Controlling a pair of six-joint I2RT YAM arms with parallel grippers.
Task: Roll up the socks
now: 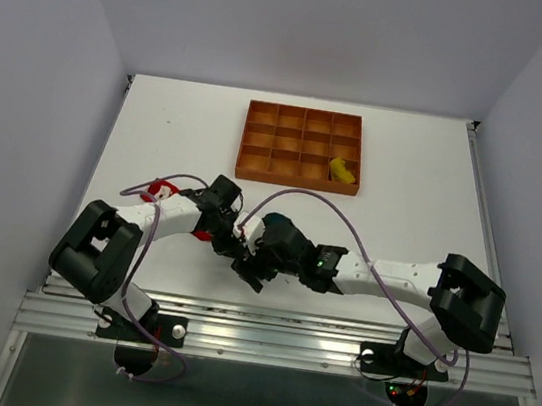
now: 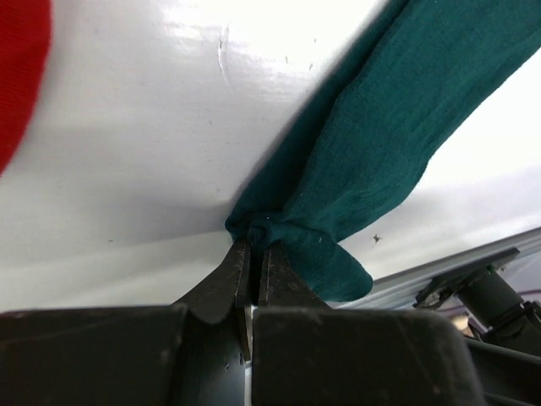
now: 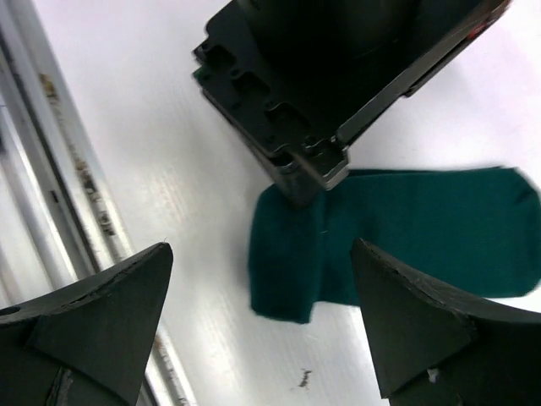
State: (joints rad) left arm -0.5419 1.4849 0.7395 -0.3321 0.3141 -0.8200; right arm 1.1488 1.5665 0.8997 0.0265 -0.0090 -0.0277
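The dark teal sock [image 1: 284, 235] lies flat near the table's front edge, between both grippers. My left gripper [image 1: 237, 246] is shut on the sock's folded end, as the left wrist view [image 2: 252, 247] shows, with the teal sock [image 2: 380, 144] stretching away to the upper right. My right gripper [image 1: 250, 273] is open and empty. In the right wrist view it [image 3: 260, 254] hovers over the same end of the teal sock [image 3: 406, 228], right below the left gripper's body [image 3: 338, 76]. The red sock [image 1: 162, 189] lies by the left arm and shows in the left wrist view [image 2: 17, 68]. The yellow sock [image 1: 341, 171] sits rolled in a tray compartment.
The orange-brown gridded tray [image 1: 255, 173] stands at the back middle of the white table. The metal rail [image 1: 275, 320] along the front edge runs close beneath both grippers. Purple cables [image 1: 302, 199] arch over the arms.
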